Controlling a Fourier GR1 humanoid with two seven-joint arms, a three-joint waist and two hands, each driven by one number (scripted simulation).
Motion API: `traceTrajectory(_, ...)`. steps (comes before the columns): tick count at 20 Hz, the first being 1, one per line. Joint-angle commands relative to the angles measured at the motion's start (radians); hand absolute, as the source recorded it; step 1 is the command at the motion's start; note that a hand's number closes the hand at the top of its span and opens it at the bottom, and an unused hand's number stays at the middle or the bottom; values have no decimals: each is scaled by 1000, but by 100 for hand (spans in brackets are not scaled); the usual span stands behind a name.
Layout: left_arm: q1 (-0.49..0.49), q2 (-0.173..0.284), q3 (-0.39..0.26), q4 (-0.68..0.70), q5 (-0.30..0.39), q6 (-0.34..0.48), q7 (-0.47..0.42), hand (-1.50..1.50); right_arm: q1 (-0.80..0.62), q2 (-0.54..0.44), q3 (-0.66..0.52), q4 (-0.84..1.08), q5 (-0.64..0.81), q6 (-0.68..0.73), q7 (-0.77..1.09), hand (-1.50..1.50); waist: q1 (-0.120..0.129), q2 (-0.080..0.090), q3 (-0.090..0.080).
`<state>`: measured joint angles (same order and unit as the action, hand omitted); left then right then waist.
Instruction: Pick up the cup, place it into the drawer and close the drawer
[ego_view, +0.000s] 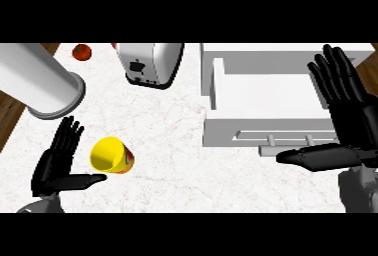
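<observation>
Open drawer (266, 95), right hand (343, 120) over it, cup (112, 156) on desk (177, 165).

White cylinder (40, 80) and toaster-like appliance (151, 64) cut off at top edge; right hand hides the drawer's right side. Cup yellow, upright, red-patterned outside, beside left hand (59, 167). Both hands' fingers straight, released.
</observation>
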<state>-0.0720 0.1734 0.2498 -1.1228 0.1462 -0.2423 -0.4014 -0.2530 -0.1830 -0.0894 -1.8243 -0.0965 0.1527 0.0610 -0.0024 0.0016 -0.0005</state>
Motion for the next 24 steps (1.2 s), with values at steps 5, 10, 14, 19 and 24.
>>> traceTrajectory(5,-112,30,19,422,-92,-1,-285,-150,5,-22,-23,-86,-38,19,86,-150,-6,0,-1)
traceTrajectory(10,-208,50,30,613,-111,14,-400,-150,-13,4,-10,12,-4,18,14,-150,-2,0,0)
traceTrajectory(14,-277,47,44,780,-128,30,-519,-150,28,-32,-63,9,-52,77,-30,-150,-7,2,-1)
traceTrajectory(19,-315,60,55,894,-137,5,-639,-150,13,-28,-57,-112,-72,38,100,-150,-14,3,-2)
traceTrajectory(24,-361,62,46,926,-154,10,-649,-150,-25,-8,-29,-31,-20,23,57,-150,-14,5,-2)
